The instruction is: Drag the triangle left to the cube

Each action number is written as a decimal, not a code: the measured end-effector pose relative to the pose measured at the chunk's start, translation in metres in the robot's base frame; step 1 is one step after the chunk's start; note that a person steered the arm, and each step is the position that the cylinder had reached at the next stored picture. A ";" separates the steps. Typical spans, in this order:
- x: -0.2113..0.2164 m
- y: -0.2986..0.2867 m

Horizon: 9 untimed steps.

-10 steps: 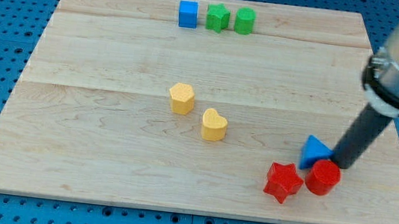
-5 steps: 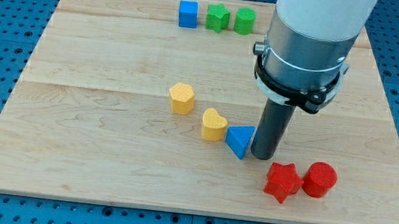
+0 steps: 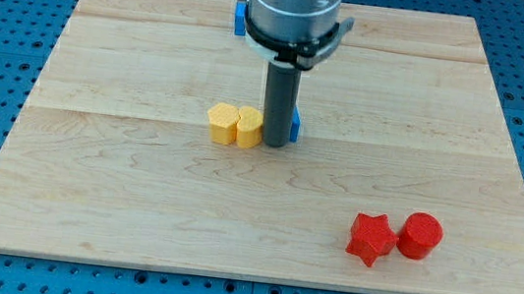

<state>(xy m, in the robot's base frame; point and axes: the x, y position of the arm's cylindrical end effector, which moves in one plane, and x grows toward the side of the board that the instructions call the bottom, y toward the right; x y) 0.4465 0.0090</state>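
My tip (image 3: 276,145) rests on the board just above its middle. Only a sliver of the blue triangle (image 3: 295,126) shows, at the rod's right edge; the rod hides the rest of it. The yellow heart (image 3: 249,127) touches the rod's left side. A second yellow block (image 3: 222,123) is pressed against the heart's left. The blue cube (image 3: 240,16) sits at the view's top, mostly hidden behind the arm's body, well above the triangle.
A red star (image 3: 371,238) and a red cylinder (image 3: 420,234) sit side by side at the lower right. The arm's grey body (image 3: 295,7) covers the top centre of the wooden board (image 3: 90,177), where two green blocks stood earlier.
The rod swept left and up across the board, pushing the blue triangle from beside the red blocks into the yellow heart. Both yellow blocks were shoved up and left and now touch.
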 end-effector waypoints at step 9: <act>-0.145 0.062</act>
<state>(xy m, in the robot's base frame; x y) 0.3015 0.0709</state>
